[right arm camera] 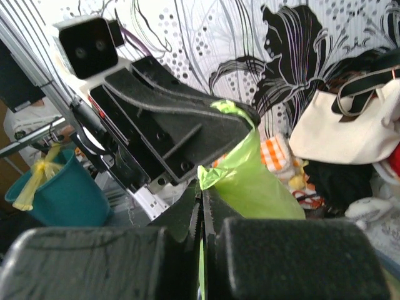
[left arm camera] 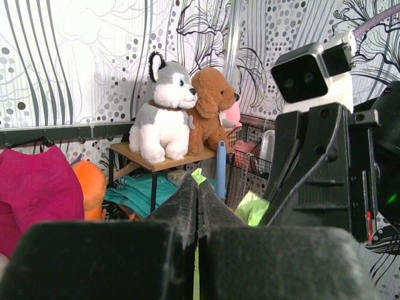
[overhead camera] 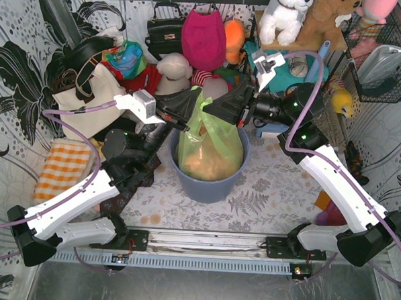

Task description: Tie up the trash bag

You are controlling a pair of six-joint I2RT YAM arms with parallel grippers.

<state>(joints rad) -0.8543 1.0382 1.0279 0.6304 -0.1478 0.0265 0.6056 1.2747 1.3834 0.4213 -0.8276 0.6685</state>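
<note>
Above the middle of the table, seen from overhead, the trash bag (overhead camera: 211,147) sits in the blue-grey bin (overhead camera: 208,189), its neck gathered to a peak. The left gripper (overhead camera: 195,104) and right gripper (overhead camera: 209,109) meet at that peak, nearly touching, each clenched on a strip of green film. With the two heads so close, I judge that any crossing move to form a knot could knock them together. An upward tug could also lift the bag or tip the bin.

From the left wrist, the left gripper (left arm camera: 197,187) has its jaws pressed flat together, with only a sliver of green poking out at the tip. So little film in the pinch could slip free under tension. The right gripper (left arm camera: 312,162) stands just to the right.

From the right wrist, the right gripper (right arm camera: 201,197) is clamped on a green edge. The trash bag (right arm camera: 250,181) balloons to its right, below the left gripper (right arm camera: 181,131). The film looks thin, so a hard pull apart might tear it.
</note>
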